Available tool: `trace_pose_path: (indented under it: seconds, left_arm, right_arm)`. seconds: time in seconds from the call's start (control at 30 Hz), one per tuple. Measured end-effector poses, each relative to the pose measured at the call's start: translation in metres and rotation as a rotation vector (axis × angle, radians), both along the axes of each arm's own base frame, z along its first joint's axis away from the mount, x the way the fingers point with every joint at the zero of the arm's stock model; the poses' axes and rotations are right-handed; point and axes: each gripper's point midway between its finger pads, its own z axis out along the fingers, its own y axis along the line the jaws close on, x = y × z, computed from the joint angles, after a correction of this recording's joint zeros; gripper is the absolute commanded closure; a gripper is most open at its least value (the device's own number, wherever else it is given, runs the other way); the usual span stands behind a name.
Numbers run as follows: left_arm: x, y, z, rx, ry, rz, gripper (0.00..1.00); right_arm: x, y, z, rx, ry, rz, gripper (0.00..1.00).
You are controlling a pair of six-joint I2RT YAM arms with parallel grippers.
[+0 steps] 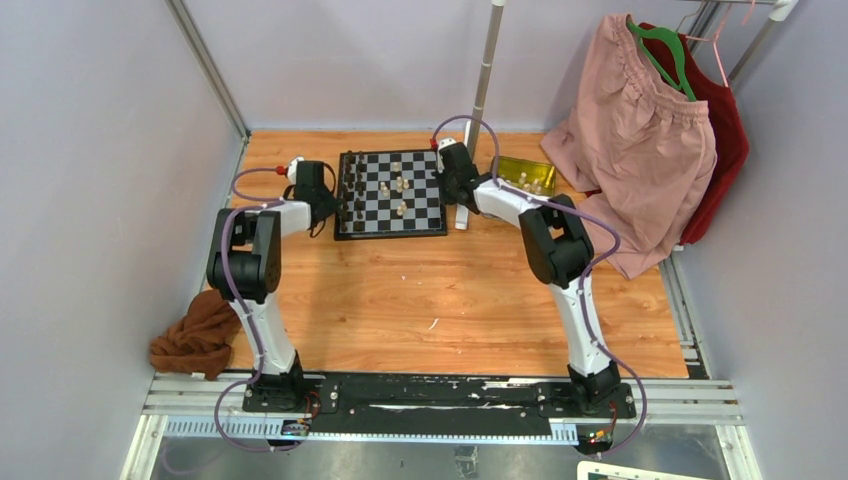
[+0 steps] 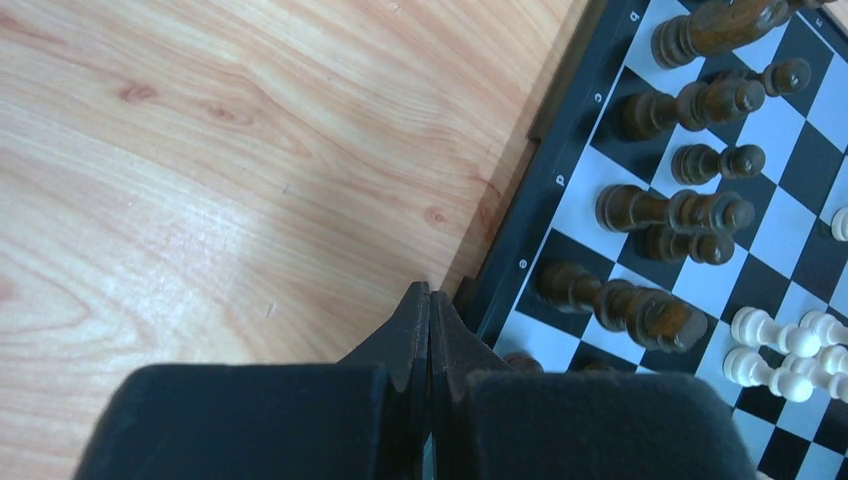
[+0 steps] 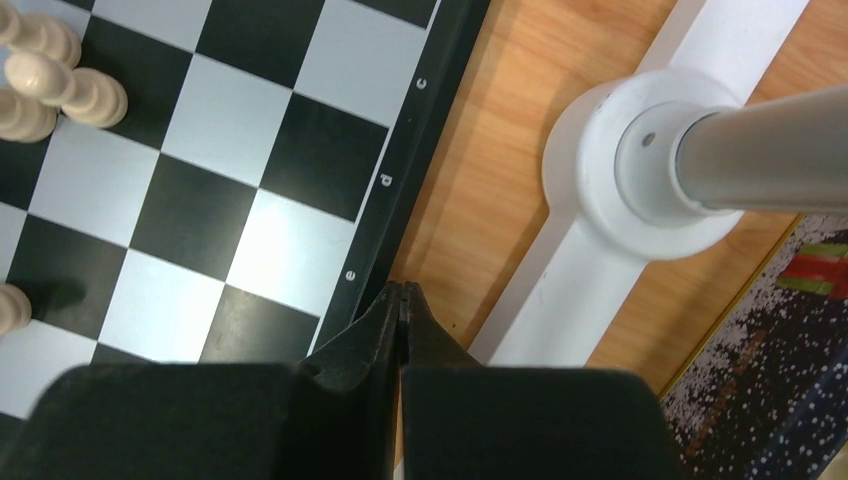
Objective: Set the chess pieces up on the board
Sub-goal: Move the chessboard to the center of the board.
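The black-and-white board [image 1: 421, 206] lies on the wooden table between the two arms. Dark brown chess pieces [image 1: 353, 193] stand along its left columns, and several cream pieces [image 1: 399, 186] stand near its middle. In the left wrist view the dark pieces [image 2: 660, 212] line the board's [image 2: 530, 215] edge, with cream pieces [image 2: 785, 345] beyond them. My left gripper [image 2: 430, 300] is shut and empty, just outside the board's left border. In the right wrist view my right gripper [image 3: 402, 295] is shut and empty at the board's [image 3: 395, 190] right border, with cream pieces [image 3: 50, 85] at the far left.
A gold tin [image 1: 527, 176] holding more cream pieces sits right of the board. A white pole with a round base [image 3: 640, 165] stands beside the right gripper. Pink and red garments [image 1: 645, 130] hang at the back right. A brown cloth [image 1: 195, 335] lies at the table's left edge.
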Motion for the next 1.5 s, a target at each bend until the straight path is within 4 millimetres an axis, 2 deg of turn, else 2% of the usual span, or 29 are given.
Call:
trace_pose_path:
  seconds: [0.37,0.53,0.63,0.87,1.03,1.13,1.33,1.4,1.5]
  left_arm:
    - [-0.013,-0.006,0.015,-0.012,-0.028,0.004,1.00]
    - [-0.022,-0.025,0.015,-0.039,-0.025,-0.044,1.00]
    - [-0.026,-0.030,0.015,-0.051,-0.028,-0.049,1.00]
    - [-0.044,-0.016,0.014,-0.014,-0.023,0.008,1.00]
    - [-0.048,-0.007,0.016,0.007,-0.024,0.055,1.00]
    - [-0.049,-0.003,0.023,0.018,-0.040,0.076,1.00]
    - [-0.045,0.002,0.057,0.024,-0.122,0.103,1.00]
    - [-0.045,0.003,0.066,0.024,-0.144,0.108,1.00]
    - [-0.045,0.007,0.076,0.033,-0.167,0.123,0.99]
  right_arm:
    - [-0.026,0.005,-0.001,-0.026,0.017,0.020,1.00]
    - [-0.049,0.036,-0.001,-0.008,0.024,0.098,1.00]
    - [-0.062,0.052,-0.002,-0.002,0.028,0.137,1.00]
    - [-0.069,0.058,-0.002,-0.004,0.028,0.151,1.00]
    - [-0.070,0.058,-0.002,-0.004,0.028,0.151,1.00]
    - [-0.072,0.055,-0.001,-0.010,0.030,0.149,1.00]
    - [-0.075,0.051,-0.001,-0.021,0.035,0.145,1.00]
    - [-0.076,0.049,0.001,-0.027,0.034,0.142,0.96]
    - [-0.077,0.045,0.007,-0.036,0.025,0.134,0.84]
